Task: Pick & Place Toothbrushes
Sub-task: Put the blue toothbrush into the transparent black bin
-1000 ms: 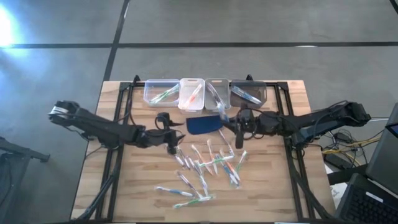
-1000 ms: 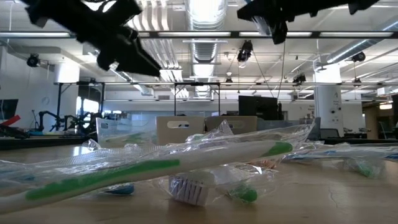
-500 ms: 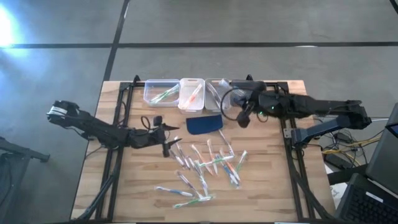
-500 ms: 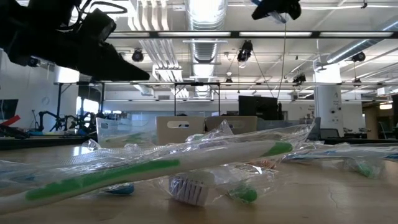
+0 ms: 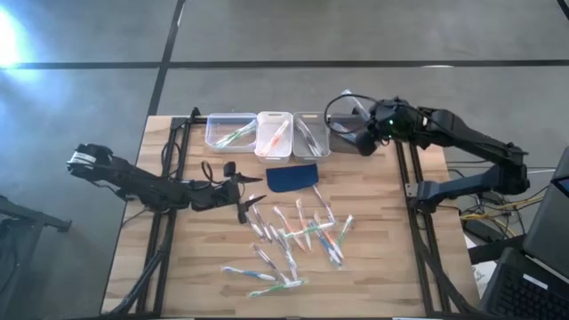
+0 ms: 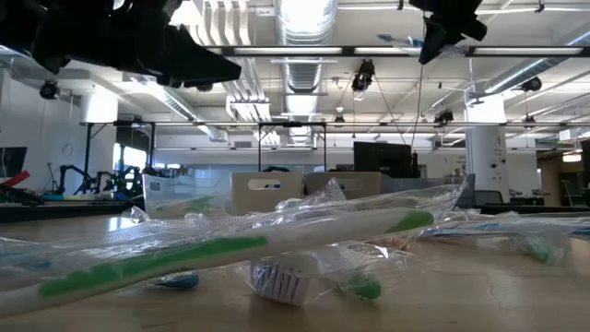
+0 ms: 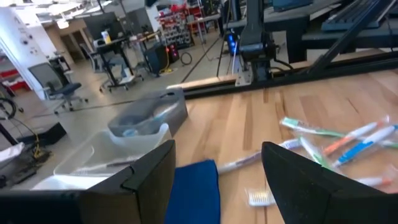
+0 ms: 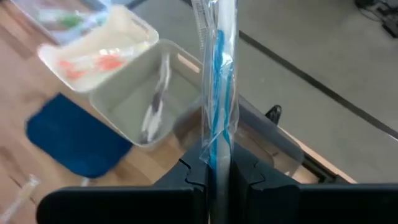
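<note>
Four small bins (image 5: 293,132) stand in a row along the table's (image 5: 391,267) far edge, each holding toothbrushes of one accent colour: green in the leftmost, orange-red next, greyish in the third. This layout suggests sorting by colour. The fourth bin, nearest the far right corner, is mostly hidden under the right gripper (image 5: 363,142), whose fingers are pressed together on a blue-accented toothbrush (image 8: 217,106) in a clear wrapper. The brush is pinched at one end with its free length sticking out roughly level toward the far side, past that bin.

The loose toothbrushes (image 5: 302,233) lie scattered across the middle and near part of the table, beside a dark blue pad (image 5: 292,177). The left gripper (image 5: 250,201) hovers at the pile's left edge with its fingers spread wide, probably lining up on the next brush; it holds nothing.

View comparison:
- High view: shows the bin row, the pile and both arms, but not the held brush clearly.
- Right wrist view: shows the pinch and the blue stripe, with the greyish bin and the orange-red bin beyond.
- Left wrist view: shows the spread fingers (image 7: 155,177), the pad and several brushes ahead.
- Low view: shows wrapped green brushes close up, the bins behind them, and the arms and held brush overhead.
</note>
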You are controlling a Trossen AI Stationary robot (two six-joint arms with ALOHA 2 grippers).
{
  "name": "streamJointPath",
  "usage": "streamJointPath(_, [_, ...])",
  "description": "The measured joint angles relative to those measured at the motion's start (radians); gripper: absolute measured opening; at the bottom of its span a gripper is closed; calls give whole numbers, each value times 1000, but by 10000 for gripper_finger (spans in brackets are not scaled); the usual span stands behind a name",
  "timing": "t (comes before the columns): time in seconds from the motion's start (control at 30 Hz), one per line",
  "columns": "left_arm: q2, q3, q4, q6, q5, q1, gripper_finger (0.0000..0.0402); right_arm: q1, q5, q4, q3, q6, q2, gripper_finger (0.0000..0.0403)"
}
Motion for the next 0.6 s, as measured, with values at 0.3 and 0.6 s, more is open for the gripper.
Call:
streamJointPath(0.3, [0,8,-9,10,0,0,243,-162,-79,-16,-19,-151,41,18])
streamJointPath(0.6, [0,7,-14,11,-2,0,243,-223,-82,-16,-19,-274,171,18])
